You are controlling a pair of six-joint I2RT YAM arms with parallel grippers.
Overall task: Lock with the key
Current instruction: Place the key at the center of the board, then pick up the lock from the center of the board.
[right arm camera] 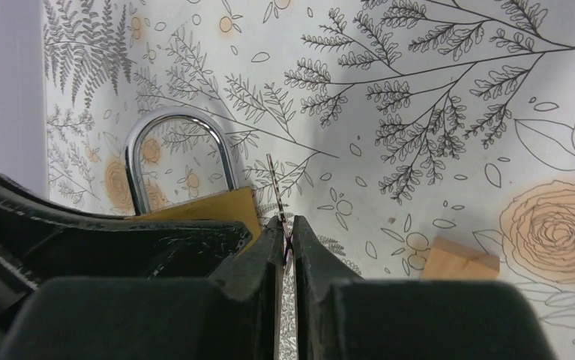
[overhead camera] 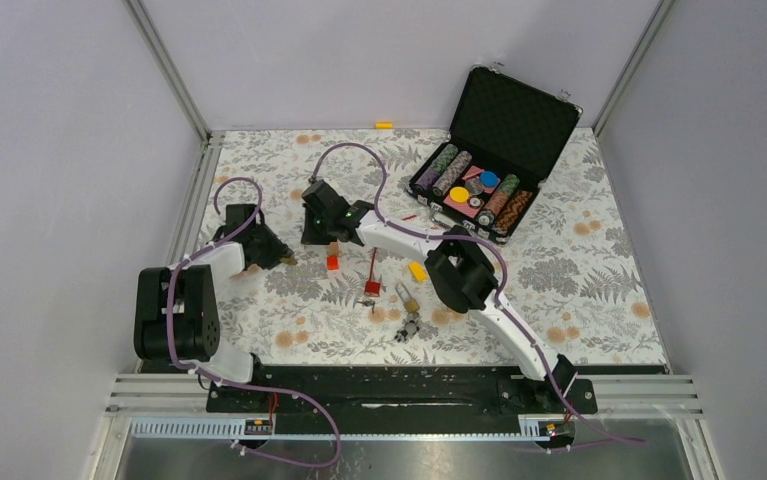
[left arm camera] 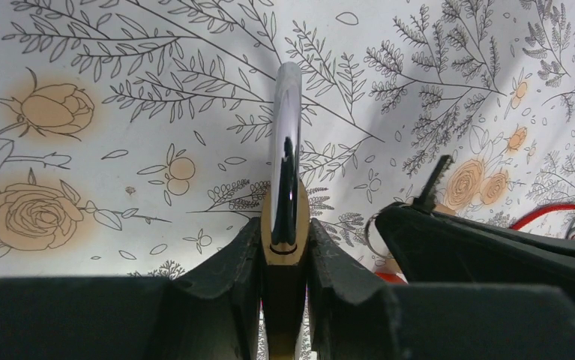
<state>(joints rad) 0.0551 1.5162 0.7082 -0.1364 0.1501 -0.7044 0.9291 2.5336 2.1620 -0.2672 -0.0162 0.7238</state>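
A brass padlock [left arm camera: 285, 217] with a chrome shackle [left arm camera: 287, 127] stands edge-on between the fingers of my left gripper [left arm camera: 284, 251], which is shut on its body. In the right wrist view the same padlock [right arm camera: 202, 206] shows its shackle closed, held at the left by the left gripper's dark fingers [right arm camera: 104, 232]. My right gripper [right arm camera: 286, 234] is shut on a thin key [right arm camera: 274, 187], whose toothed blade sticks up just right of the brass body, outside it. In the top view both grippers meet at the left of the mat, left gripper [overhead camera: 277, 255] and right gripper [overhead camera: 327, 243].
A wooden block [right arm camera: 460, 259] lies right of the key. A red block [overhead camera: 332, 262], red strap [overhead camera: 371, 268], yellow block [overhead camera: 417, 271], a second padlock [overhead camera: 406, 297] and a key bunch [overhead camera: 406, 328] lie mid-mat. An open poker chip case [overhead camera: 489, 160] stands at the back right.
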